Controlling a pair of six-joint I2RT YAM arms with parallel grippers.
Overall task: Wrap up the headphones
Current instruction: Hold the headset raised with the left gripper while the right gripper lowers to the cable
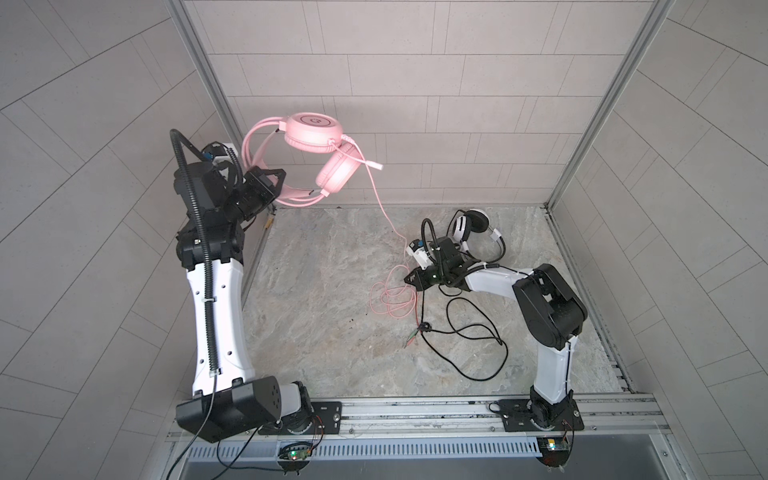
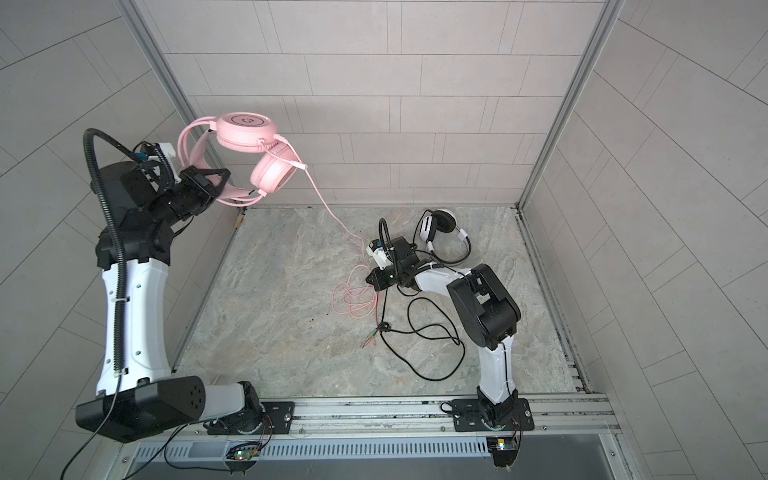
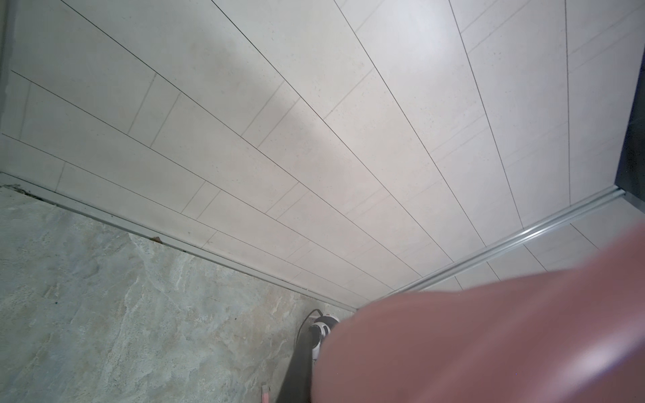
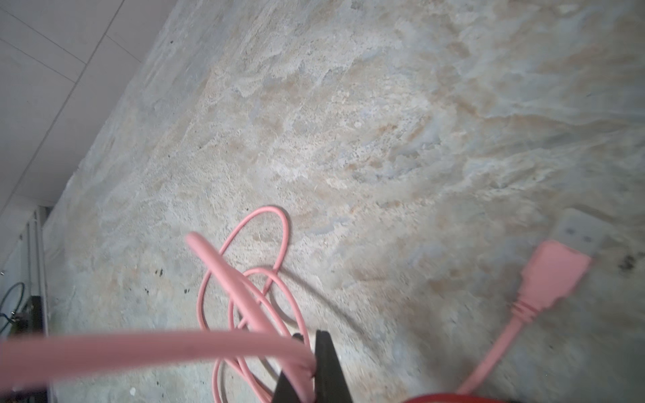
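- The pink headset [image 1: 313, 137] hangs in the air at the far left, above the table's far-left corner. The left gripper [image 1: 279, 185] is clamped on its headband, and both ear cups dangle beyond the grip.
- It looks light but unruly: hard cups on swivels and a springy band. The band is the sound place to hold, since the cups would likely swing or twist.
- Its pink cable [image 1: 380, 199] is thin, limp and probably slick. It slants down from the upper cup to the right gripper [image 1: 410, 279], low over mid-table, which is pinched tight on it. The slack lies looped on the table just nearer.
- Gripping the cable closer to the cup should give shorter, tamer winds.
- The white-and-black headset [image 1: 469, 226] lies far right on the table [image 1: 324, 353], with its black cable [image 1: 469, 332] sprawled nearer. One strand runs along the right edge of the pink loops; I cannot tell whether they are tangled.
- Only the right wrist view shows the cable nipped between the dark fingers [image 4: 330, 363], and the pink plug [image 4: 551, 275] lying free on the table.
- The left wrist view gives only a pink blur close to the lens and hides the grip; both top views show that hold and the cable's full run.
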